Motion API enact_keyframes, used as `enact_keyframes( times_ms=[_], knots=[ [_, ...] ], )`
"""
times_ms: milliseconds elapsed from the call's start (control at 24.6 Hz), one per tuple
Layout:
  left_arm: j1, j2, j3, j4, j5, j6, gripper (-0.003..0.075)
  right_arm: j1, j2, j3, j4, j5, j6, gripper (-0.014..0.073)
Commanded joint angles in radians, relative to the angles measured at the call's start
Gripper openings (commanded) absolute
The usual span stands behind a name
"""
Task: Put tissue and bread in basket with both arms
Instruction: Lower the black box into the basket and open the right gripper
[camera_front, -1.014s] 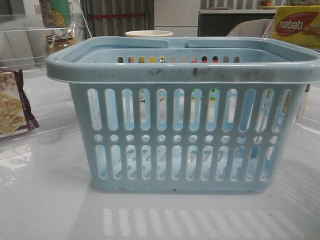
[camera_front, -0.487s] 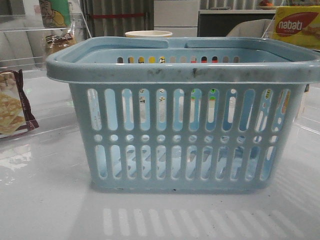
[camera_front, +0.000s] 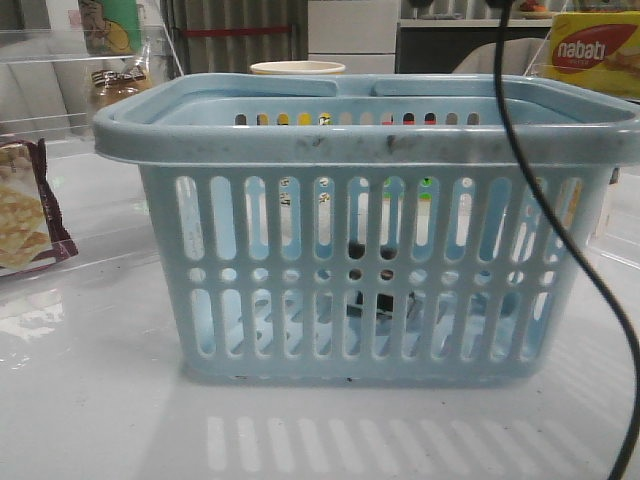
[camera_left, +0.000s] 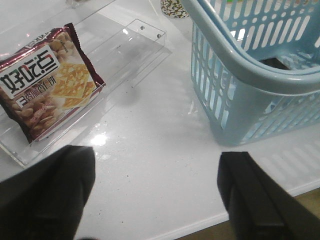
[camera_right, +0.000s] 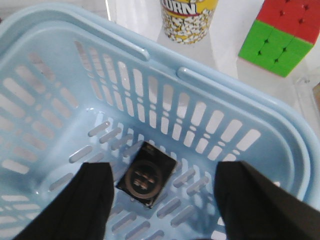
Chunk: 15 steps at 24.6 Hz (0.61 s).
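Note:
The light-blue basket (camera_front: 360, 150) stands in the middle of the table. A dark square packet with a round logo (camera_right: 146, 179) lies flat on its floor; it shows through the slots in the front view (camera_front: 372, 292). I cannot tell if it is the tissue. My right gripper (camera_right: 167, 172) is open and empty above the basket's inside, over the packet. My left gripper (camera_left: 157, 155) is open and empty over the bare table, left of the basket (camera_left: 250, 75). The bread (camera_front: 113, 86) sits far back left behind clear acrylic.
A maroon-edged cracker packet (camera_left: 47, 85) lies in a clear acrylic tray (camera_left: 130, 47) left of the basket. A yellow nabati box (camera_front: 595, 50) is back right. A popcorn cup (camera_right: 189, 17) and a colour cube (camera_right: 280, 37) stand behind the basket. The right arm's cable (camera_front: 505, 130) hangs before it.
The dark packet now lies in the basket, which was empty before. The right arm's cable has come into the front view on the right.

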Motion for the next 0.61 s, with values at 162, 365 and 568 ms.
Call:
enact_keyframes(
  times_ms=[162,365,568],
  knots=[
    [-0.007,0.01,-0.027,-0.011,-0.074,0.002,0.0561,0.031,-0.345,0.208,-0.024,-0.096,-0.037,0.0528],
    [-0.007,0.01,-0.027,-0.011,-0.113,0.002,0.0561,0.027,-0.547,0.397,-0.076,-0.044,-0.004,0.0528],
    [-0.007,0.023,-0.029,-0.033,-0.164,0.002,0.0561,0.018,-0.659,0.504,-0.12,-0.02,0.067,0.0528]
  ],
)
